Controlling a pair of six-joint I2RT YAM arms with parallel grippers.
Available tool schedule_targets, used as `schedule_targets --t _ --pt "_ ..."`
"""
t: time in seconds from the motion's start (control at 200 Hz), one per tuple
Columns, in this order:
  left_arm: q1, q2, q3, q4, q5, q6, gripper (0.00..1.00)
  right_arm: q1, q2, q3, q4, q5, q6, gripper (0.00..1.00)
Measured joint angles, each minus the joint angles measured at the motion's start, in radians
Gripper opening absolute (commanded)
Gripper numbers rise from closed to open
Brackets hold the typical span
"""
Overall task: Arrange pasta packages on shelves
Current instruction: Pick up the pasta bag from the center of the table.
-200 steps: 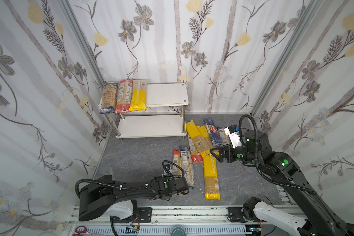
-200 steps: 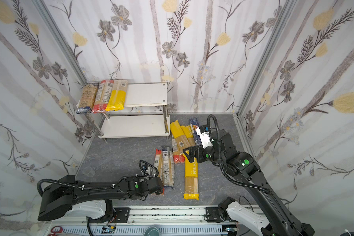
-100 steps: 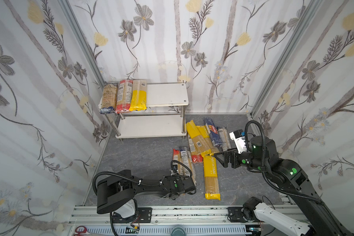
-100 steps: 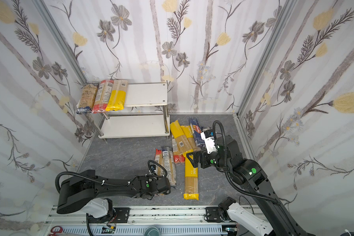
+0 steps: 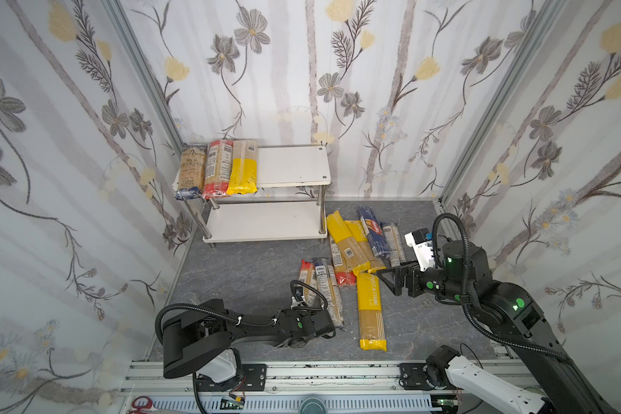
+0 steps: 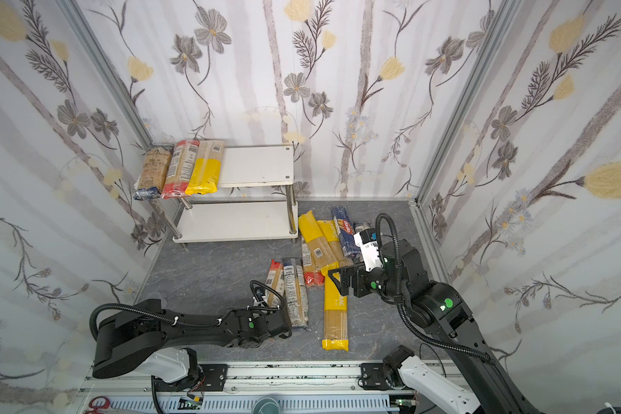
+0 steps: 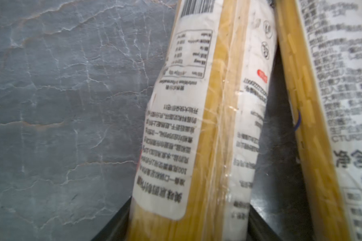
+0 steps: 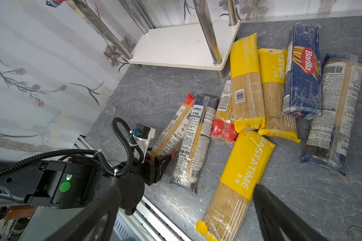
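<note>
The rack [image 5: 291, 165] stands at the far left, against the wall. Three packets lie side by side on the left part of its top board, their near ends overhanging the edge. They are a brown packet [image 5: 191, 172], a red-ended packet [image 5: 216, 168] and a yellow packet [image 5: 242, 170].

Eight more packets lie on the grey floor [image 5: 237, 276]. Just right of the rack is a loose heap. In it, a yellow-topped pair [image 5: 337, 233] overlaps a red-based packet [image 5: 344, 276]. Right of the pair are the dark blue Barilla packet [image 5: 373, 233] and then a clear packet [image 5: 393, 240].

Nearer, in the middle, the red-tipped packet [image 5: 306, 276] and a blue-tipped packet [image 5: 326, 290] lie side by side, running near to far. In both top views they look to be touching. Right of them lies the Pastatime packet [image 5: 370, 308], with its far end at the heap's near edge.

The left arm reaches low along the near floor from the left. The left gripper [image 7: 189, 210] is clamped on the near end of the red-tipped packet. In the left wrist view, a black finger [image 7: 117, 227] sits against each side of it, and the packet lies flat on the floor.

The right gripper [image 5: 390, 281] hovers over the far end of the Pastatime packet. Its fingers are spread wide and grasp nothing.
</note>
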Motion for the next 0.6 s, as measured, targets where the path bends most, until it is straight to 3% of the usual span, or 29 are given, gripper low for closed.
schedule_targets --t 0.085,0.22,0.48,0.6 --pt "0.008 -0.051 -0.027 0.021 0.021 -0.005 0.35 0.000 0.003 0.000 0.001 -0.001 0.000 1.00" --pt "0.023 -0.148 -0.062 0.031 0.087 -0.015 0.30 0.000 0.008 -0.002 0.004 -0.002 0.004 1.00" --pt "0.060 -0.324 -0.062 -0.083 0.215 -0.012 0.02 0.000 0.021 -0.002 0.010 -0.005 0.004 1.00" --pt "0.065 -0.333 0.024 -0.182 0.227 0.006 0.00 0.000 0.027 -0.002 0.016 -0.007 0.004 1.00"
